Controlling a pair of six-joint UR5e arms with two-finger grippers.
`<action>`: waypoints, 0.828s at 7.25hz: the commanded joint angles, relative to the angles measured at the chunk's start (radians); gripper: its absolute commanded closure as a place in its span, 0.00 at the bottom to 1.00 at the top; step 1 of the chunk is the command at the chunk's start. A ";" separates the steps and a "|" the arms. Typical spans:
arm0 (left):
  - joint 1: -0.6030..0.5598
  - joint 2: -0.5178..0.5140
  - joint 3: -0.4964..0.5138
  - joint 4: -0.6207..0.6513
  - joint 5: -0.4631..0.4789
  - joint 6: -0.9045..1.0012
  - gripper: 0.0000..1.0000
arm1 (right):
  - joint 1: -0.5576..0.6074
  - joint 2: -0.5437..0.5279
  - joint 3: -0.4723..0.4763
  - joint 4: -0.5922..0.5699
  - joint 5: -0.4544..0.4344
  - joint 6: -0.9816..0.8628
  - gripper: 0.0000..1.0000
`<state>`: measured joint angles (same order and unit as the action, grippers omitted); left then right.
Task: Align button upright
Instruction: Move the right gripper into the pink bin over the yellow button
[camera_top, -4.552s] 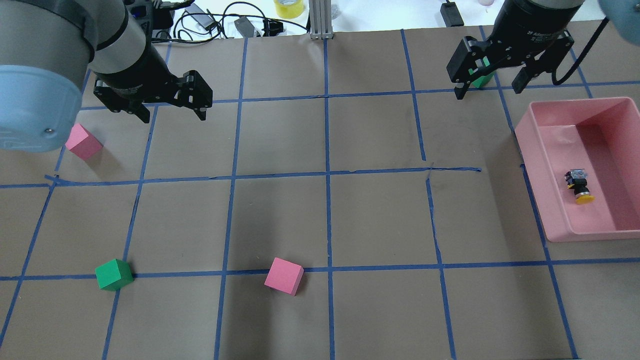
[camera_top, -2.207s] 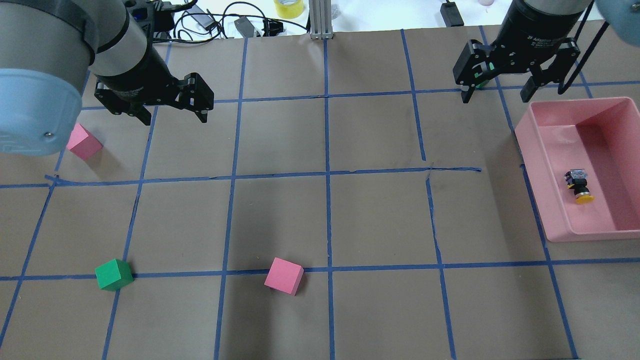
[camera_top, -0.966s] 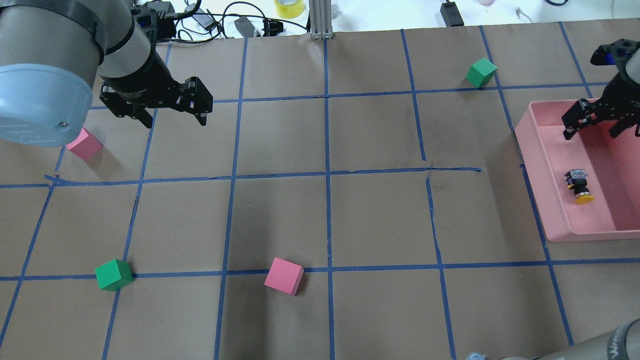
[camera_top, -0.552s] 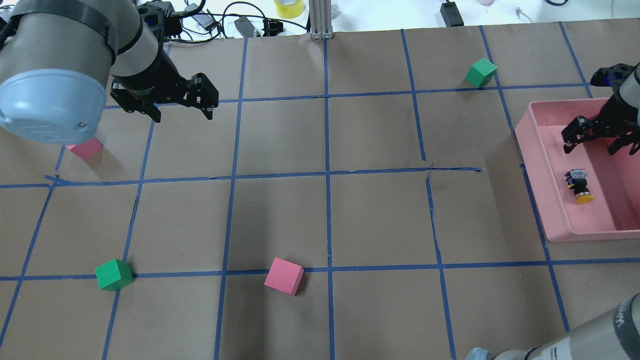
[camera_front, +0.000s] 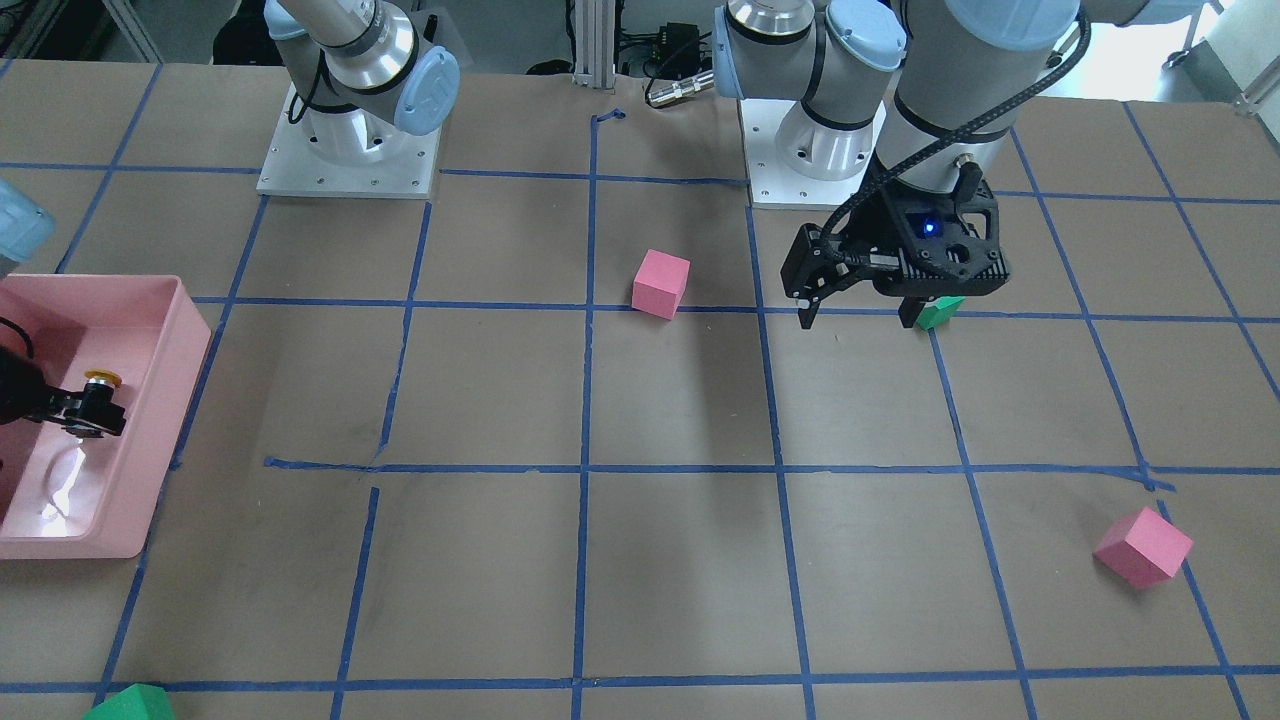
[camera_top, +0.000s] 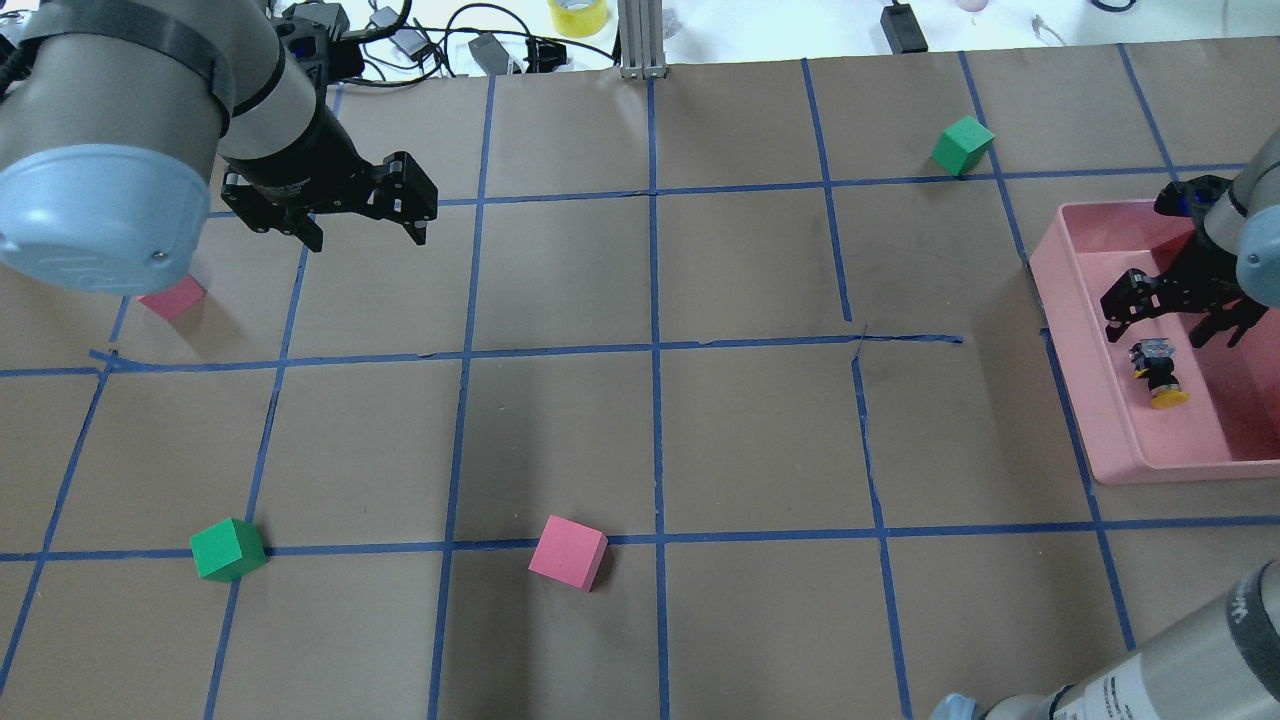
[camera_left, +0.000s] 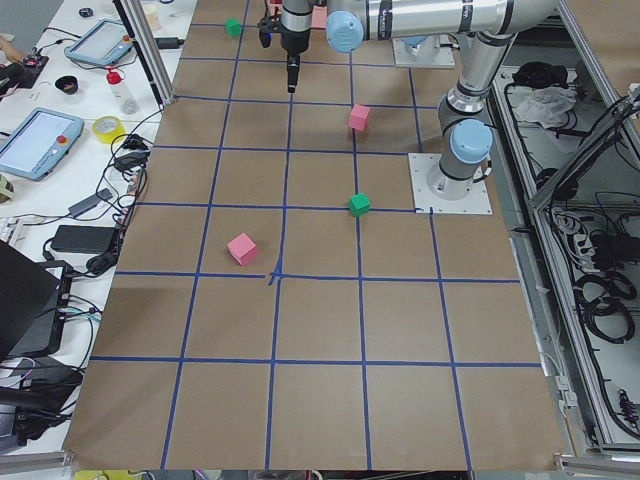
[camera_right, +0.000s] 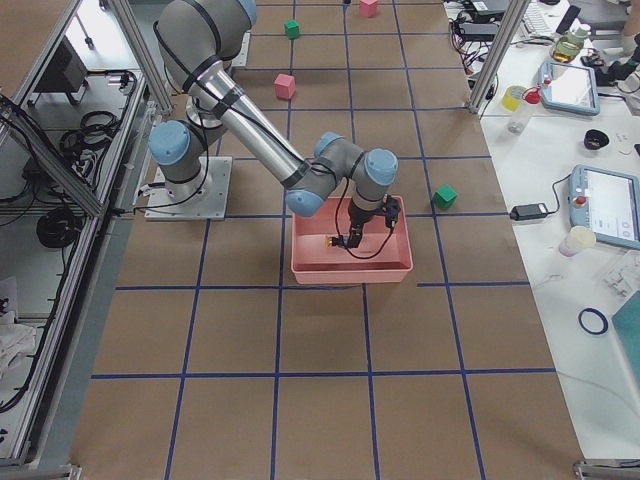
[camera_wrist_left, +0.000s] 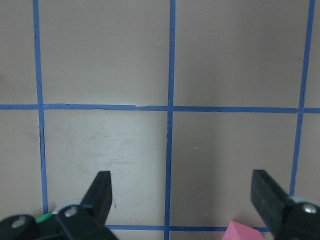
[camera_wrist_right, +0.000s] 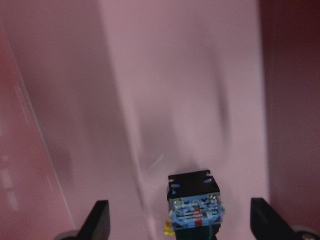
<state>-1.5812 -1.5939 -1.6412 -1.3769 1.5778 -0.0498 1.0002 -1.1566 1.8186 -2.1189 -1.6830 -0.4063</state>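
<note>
Having entered the bin (camera_top: 1180, 470), the right gripper (camera_top: 1170, 330) (jaws apart) hangs by the lying button (camera_top: 1160, 372), ready to grasp.

Grey arms (camera_front: 935, 100), blue joint caps (camera_top: 95, 220); left pincer (camera_top: 368, 240), right pincer (camera_top: 1157, 331) black.

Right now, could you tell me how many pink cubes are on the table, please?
2. The near pink cube sits close to the robot, mid-table; the far pink cube lies farther out on its left. Others could be hidden, though I see none.
</note>
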 joint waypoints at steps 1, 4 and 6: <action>-0.009 0.017 0.114 -0.184 0.004 -0.031 0.00 | 0.001 0.027 0.002 -0.013 -0.011 0.000 0.00; -0.008 0.045 0.116 -0.231 -0.001 -0.028 0.00 | 0.000 0.037 0.002 -0.026 -0.014 -0.034 0.83; 0.000 0.048 0.107 -0.228 -0.004 -0.027 0.00 | 0.000 0.029 -0.014 -0.021 -0.012 -0.017 1.00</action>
<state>-1.5856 -1.5467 -1.5315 -1.6065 1.5778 -0.0773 1.0003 -1.1239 1.8149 -2.1435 -1.6958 -0.4334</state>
